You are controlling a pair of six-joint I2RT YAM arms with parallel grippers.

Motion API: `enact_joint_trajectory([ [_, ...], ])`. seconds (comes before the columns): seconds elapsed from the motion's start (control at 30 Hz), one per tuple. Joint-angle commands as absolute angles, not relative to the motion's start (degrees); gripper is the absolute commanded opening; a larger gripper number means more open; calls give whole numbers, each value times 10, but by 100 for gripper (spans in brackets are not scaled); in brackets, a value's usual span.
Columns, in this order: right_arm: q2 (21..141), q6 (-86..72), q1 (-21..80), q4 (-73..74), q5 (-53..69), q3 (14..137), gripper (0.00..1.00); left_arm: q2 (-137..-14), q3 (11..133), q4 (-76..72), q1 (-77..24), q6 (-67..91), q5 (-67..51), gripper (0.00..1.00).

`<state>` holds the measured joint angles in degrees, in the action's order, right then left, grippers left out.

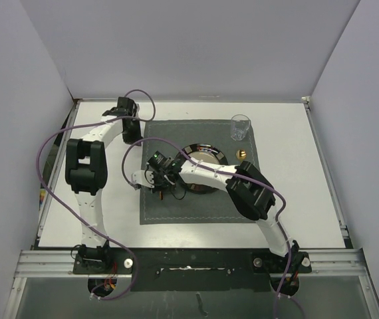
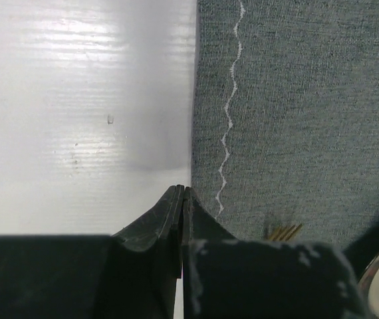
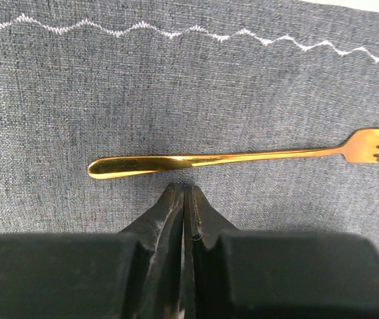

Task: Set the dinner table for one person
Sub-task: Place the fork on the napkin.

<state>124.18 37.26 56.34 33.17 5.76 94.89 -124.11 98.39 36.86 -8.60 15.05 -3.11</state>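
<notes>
Clenching nothing, right gripper (image 3: 184,190) hangs by the gold fork (image 3: 243,158), left gripper (image 2: 183,193) at the placemat (image 2: 302,119) edge

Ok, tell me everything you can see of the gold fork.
The gold fork is slim, shiny, metal-looking, with a rounded flattened handle end and tines cut off at the right wrist view's edge. It lies flat on the grey stitched placemat, nothing gripping it; the shut right hand sits just beside its handle.
</notes>
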Motion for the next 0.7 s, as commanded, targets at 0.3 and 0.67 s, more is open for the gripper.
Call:
enact_joint_trajectory([
  [0.3,1238,355,565,331,78,968,0,-1131,999,348,-65,160,-60,0],
  [0.67,1244,349,571,336,77,982,0,-1130,989,341,-65,163,-66,0],
])
